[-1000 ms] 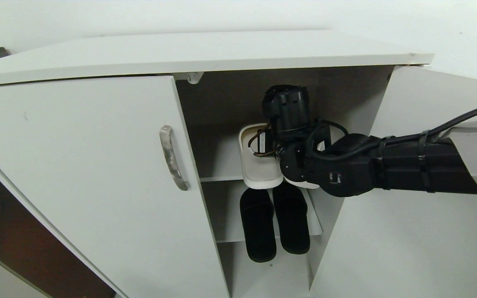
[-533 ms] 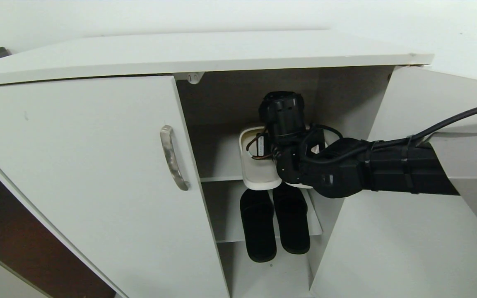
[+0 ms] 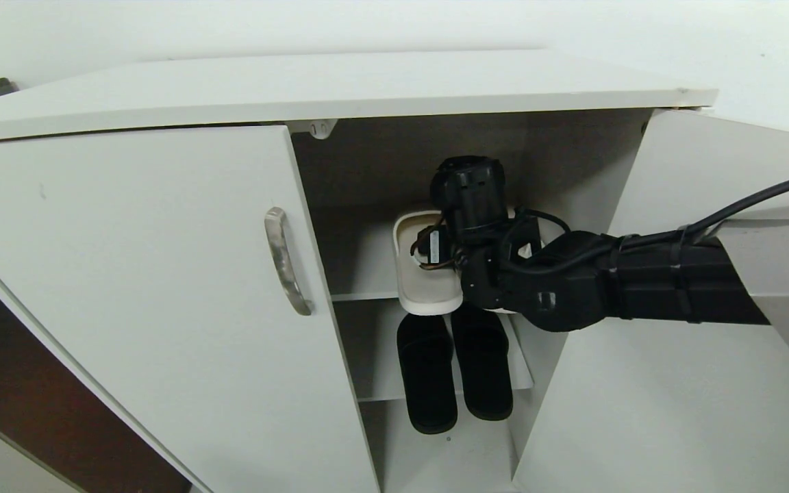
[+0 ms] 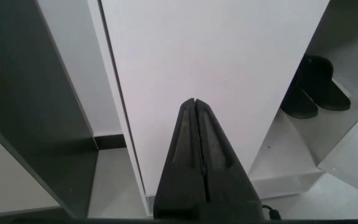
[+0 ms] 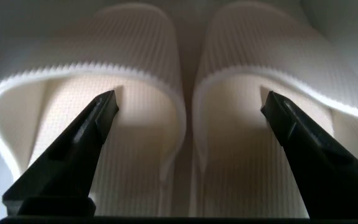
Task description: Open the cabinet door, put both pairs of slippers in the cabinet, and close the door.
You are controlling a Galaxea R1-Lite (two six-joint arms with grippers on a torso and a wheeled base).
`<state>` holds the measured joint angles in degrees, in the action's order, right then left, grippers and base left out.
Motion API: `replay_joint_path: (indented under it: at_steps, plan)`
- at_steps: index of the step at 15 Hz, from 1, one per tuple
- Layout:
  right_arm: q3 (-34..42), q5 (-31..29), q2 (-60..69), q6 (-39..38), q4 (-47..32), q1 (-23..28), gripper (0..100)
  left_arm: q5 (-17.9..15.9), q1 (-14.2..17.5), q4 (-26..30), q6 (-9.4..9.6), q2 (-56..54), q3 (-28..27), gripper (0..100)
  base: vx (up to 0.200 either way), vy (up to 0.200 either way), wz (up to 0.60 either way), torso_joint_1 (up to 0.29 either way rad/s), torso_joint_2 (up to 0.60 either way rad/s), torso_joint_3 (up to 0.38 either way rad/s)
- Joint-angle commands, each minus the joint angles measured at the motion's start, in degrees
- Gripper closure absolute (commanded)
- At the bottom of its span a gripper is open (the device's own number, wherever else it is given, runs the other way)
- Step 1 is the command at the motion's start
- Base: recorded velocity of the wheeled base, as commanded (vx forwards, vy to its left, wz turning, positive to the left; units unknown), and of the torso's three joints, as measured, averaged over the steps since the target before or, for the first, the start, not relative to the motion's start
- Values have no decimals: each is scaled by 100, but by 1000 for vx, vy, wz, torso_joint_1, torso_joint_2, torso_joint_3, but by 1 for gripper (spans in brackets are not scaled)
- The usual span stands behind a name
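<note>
Head view: cabinet (image 3: 340, 82) with right door (image 3: 675, 383) swung open and left door (image 3: 127, 274) shut, metal handle (image 3: 287, 263) on the latter. White slippers (image 3: 425, 291) on the upper shelf (image 3: 364, 270), heels jutting past its front edge. Black slippers (image 3: 429, 376) side by side on the lower shelf (image 3: 377, 363) directly beneath, heels likewise overhanging. Right arm (image 3: 641, 287) reaching in from the right, wrist just above the white pair.

Left wrist view: left gripper (image 4: 194, 107) closed on nothing, in front of a plain white cabinet panel (image 4: 216, 56). Black slippers off to one side on their shelf.

Right wrist view: right gripper (image 5: 190, 101) spread wide open, gripping nothing, one finger over the opening of each white slipper. Pair lying close together, toes pointing away.
</note>
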<state>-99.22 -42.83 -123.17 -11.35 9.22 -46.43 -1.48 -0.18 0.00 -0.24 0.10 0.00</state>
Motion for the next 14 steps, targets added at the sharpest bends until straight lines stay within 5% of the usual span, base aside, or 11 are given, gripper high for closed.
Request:
replay_joint_path:
  at_steps: [1,9,10,14]
  plan:
    - [201,-7,294,1,-8,-94,0,-2,1,0,-2,8,0,100,0,0,0,0,0,0]
    - [1924,-24,1727,-254,36,-727,0,-2,1,0,7,8,0,100,0,0,0,0,0,0]
    - [2091,-24,1885,-254,45,-806,100,-2,1,0,7,8,0,100,0,0,0,0,0,0]
    - [2838,11,2526,-254,72,-1263,100,-2,1,0,7,8,0,100,0,0,0,0,0,0]
